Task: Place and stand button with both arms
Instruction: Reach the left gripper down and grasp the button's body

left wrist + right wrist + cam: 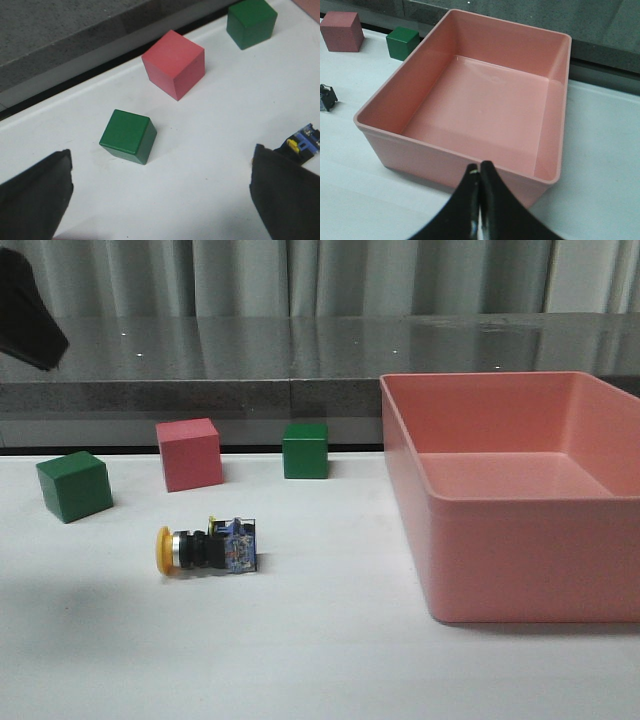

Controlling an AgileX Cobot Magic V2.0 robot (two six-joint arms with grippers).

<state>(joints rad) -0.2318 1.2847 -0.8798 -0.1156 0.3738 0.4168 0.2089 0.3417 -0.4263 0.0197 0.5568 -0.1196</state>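
The button (207,548) lies on its side on the white table, yellow cap to the left, blue-clear base to the right. Its base block also shows at the edge of the left wrist view (301,143) and of the right wrist view (327,96). My left gripper (160,195) is open wide and empty above the table, near the left green cube (128,135); the button's base sits just beyond one finger (285,195). A black part of the left arm (28,315) shows at the upper left. My right gripper (480,172) is shut and empty, in front of the pink bin (385,142).
A large pink bin (480,560) stands on the right, empty. A green cube (74,485), a pink cube (189,453) and a second green cube (305,449) stand behind the button. A dark counter edge runs along the back.
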